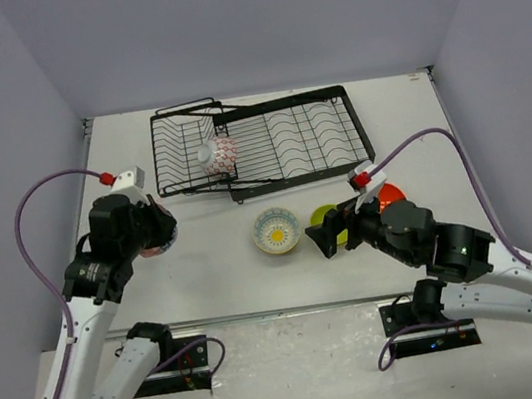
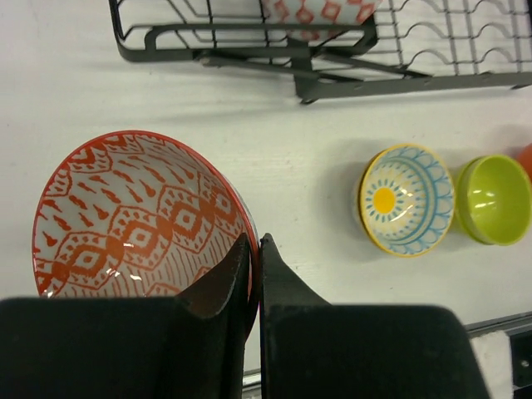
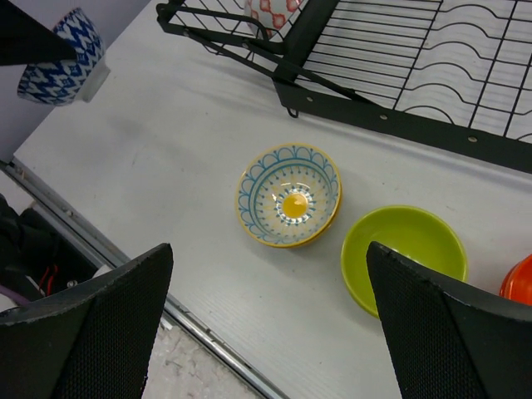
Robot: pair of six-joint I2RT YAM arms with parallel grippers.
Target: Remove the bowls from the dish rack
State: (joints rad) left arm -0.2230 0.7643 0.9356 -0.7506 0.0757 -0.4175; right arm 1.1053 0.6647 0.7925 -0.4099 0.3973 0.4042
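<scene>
The black wire dish rack lies at the back of the table. A red-and-white patterned bowl leans in its left part. My left gripper is shut on the rim of a bowl that is red-patterned inside and blue-patterned outside, and holds it left of the rack's front. A cream bowl with a yellow centre, a lime green bowl and an orange bowl sit on the table in front of the rack. My right gripper is open and empty, just near of the cream and green bowls.
Grey walls close in the table on the left, back and right. The table's near edge with its metal rail runs on the near side of my right gripper. The rack's front bar stands beyond the held bowl.
</scene>
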